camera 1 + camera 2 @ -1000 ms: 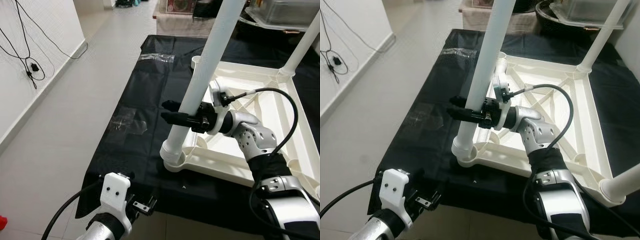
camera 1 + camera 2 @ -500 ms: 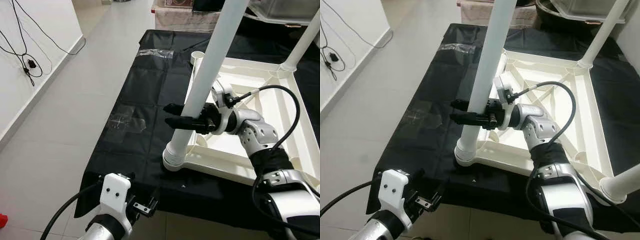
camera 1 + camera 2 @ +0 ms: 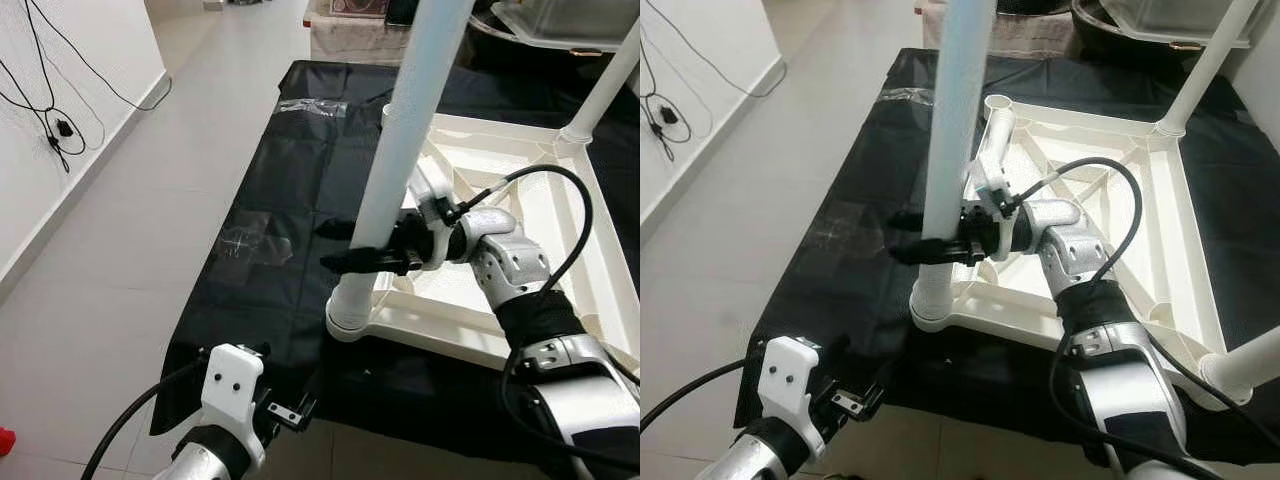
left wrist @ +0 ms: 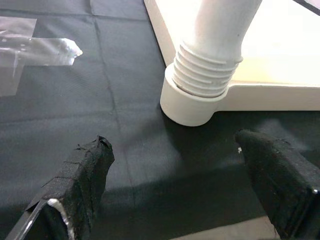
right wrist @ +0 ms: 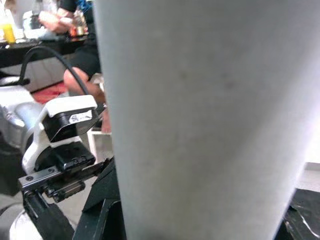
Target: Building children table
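The right end effector (image 3: 352, 260) holds the white leg (image 3: 400, 160) in its corner socket (image 3: 345, 322); threads show, tightening seems unfinished.

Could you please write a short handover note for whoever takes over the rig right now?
Right gripper: fingers on either side of the near-left white leg, low down above its threaded end; grip looks closed on it.
Left gripper: open, holding nothing, low at the near edge of the black cloth.
The tabletop lies upside down on the cloth.
Done: this leg stands in its corner socket, threads showing, so likely not fully screwed; two more legs stand in theirs.
Left: finish seating this leg; the far-left socket looks empty.
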{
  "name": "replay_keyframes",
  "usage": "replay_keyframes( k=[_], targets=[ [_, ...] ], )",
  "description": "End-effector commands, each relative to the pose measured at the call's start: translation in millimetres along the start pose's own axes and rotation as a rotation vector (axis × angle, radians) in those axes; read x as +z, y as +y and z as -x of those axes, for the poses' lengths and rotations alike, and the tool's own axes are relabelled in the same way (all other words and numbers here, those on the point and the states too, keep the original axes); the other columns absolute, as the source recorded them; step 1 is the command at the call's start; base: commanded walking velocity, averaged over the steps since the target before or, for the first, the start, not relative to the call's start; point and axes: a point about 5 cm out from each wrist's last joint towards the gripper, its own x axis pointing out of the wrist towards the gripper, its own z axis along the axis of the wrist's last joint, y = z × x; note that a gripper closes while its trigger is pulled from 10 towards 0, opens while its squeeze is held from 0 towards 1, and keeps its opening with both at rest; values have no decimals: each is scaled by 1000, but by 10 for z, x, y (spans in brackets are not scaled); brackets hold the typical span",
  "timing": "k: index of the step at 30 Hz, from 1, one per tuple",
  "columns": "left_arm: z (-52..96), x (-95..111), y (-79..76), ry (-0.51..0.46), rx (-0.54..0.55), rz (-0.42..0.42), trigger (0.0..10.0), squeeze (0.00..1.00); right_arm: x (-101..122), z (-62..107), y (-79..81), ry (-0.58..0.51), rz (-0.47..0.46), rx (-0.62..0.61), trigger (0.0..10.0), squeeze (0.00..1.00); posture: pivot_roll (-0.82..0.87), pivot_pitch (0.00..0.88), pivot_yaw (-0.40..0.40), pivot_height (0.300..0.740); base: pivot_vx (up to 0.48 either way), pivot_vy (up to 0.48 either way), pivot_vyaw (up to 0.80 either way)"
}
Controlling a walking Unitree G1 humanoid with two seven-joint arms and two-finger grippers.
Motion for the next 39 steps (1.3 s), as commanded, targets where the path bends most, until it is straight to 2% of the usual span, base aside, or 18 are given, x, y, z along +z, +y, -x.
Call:
replay_keyframes(
  k=[1, 7, 17, 21, 24, 30, 34, 35, 38, 39],
  targets=[
    [11, -77, -2, 43, 1, -7, 10000, 0, -128, -36, 46, 64, -33, 39, 10000, 0, 158, 223, -30, 740, 0, 0, 0],
    [1, -87, -6, 43, -2, -11, 10000, 0, -100, -116, 90, 72, -19, 100, 10000, 0, 156, 207, -32, 740, 0, 0, 0],
    [-2, -97, -6, 44, -2, -16, 10000, 0, -186, -156, 22, 92, -37, 80, 10000, 0, 158, 197, -37, 740, 0, 0, 0],
    [-10, -99, -6, 45, 0, -18, 10000, 0, -230, -150, -37, 62, -79, -8, 10000, 0, 158, 198, -38, 740, 0, 0, 0],
    [-10, -99, -6, 45, 0, -18, 10000, 0, -230, -150, -37, 62, -79, -8, 10000, 0, 158, 198, -38, 740, 0, 0, 0],
    [-39, -107, -2, 43, -5, -17, 10000, 0, -210, -99, -17, -2, -67, -192, 10000, 0, 148, 196, -35, 740, 0, 0, 0],
    [-46, -109, -1, 42, -5, -17, 10000, 0, -204, -91, -12, -13, -63, -223, 10000, 0, 144, 195, -36, 740, 0, 0, 0],
    [-53, -109, 0, 40, -6, -18, 10000, 0, -201, -85, -8, -16, -54, -263, 10000, 0, 143, 194, -37, 740, 0, 0, 0],
    [-53, -109, 0, 40, -6, -18, 10000, 0, -201, -85, -8, -16, -54, -263, 10000, 0, 143, 194, -37, 740, 0, 0, 0],
    [-64, -112, 5, 39, -5, -18, 10000, 0, -229, -78, 7, -3, -43, -347, 10000, 0, 134, 190, -34, 740, 0, 0, 0]
  ],
)
